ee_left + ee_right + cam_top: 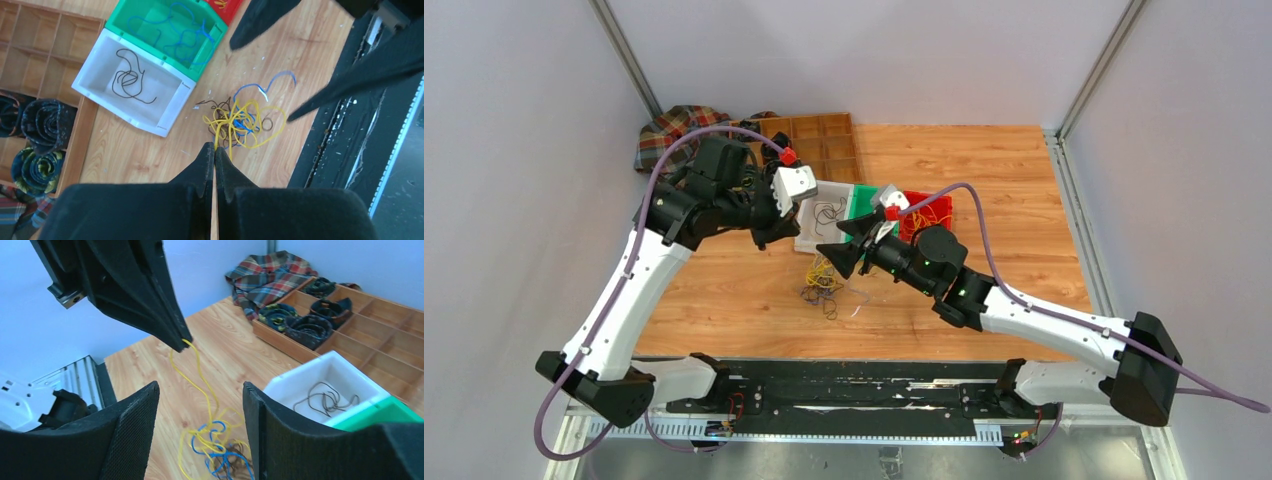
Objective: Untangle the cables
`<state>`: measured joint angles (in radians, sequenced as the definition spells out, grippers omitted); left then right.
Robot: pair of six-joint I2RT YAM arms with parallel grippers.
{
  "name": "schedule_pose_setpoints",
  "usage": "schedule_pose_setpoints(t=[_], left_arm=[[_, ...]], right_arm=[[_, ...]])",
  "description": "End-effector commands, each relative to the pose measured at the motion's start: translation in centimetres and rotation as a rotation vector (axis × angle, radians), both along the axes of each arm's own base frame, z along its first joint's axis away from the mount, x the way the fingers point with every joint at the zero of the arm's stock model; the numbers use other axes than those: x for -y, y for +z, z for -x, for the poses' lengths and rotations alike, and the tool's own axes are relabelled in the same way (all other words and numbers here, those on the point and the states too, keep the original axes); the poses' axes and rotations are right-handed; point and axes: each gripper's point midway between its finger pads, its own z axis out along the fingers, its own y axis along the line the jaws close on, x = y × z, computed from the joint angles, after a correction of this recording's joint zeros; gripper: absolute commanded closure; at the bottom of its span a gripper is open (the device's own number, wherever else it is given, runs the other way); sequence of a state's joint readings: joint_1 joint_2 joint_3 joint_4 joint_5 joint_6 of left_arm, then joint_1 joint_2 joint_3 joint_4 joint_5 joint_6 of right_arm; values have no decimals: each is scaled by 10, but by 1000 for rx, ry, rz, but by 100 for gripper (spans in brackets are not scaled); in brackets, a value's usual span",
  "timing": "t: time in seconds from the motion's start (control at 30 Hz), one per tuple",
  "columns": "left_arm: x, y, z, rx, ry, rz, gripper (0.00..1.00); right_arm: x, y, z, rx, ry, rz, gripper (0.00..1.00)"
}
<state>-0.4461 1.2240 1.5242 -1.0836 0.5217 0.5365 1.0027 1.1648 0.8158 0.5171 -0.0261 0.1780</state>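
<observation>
Top view: the cables (822, 282) lie knotted mid-desk, toward its near edge, between the left hand (776, 228) and the right hand (832, 256).

Left wrist view: the left hand is pressed together, pinching a yellow strand (231, 131) that runs up from the cables.

Right wrist view: the right hand is spread above them, holding nothing.

The step looks like teasing out the yellow strand. The next move probably calls for pinning the rest down.
</observation>
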Motion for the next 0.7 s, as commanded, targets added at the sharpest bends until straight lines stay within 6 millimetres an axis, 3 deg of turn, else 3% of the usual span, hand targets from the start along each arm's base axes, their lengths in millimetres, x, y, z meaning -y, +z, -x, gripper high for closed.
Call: schedule_pose_setpoints(t=[0.0,0.3,0.47,0.67], left_arm=[[7,23,18,9,-33,55,99],[12,46,37,39,-84,94,99],[16,50,43,42,-114,106,99],[23,67,45,52,-139,145,100]], right_arm=[[-22,24,13,62,64,-38,38],[-23,11,-11,26,-56,-13,45],[-28,10,-14,21,-59,-18,48],[-38,-7,-17,-11,-50,-8,49]])
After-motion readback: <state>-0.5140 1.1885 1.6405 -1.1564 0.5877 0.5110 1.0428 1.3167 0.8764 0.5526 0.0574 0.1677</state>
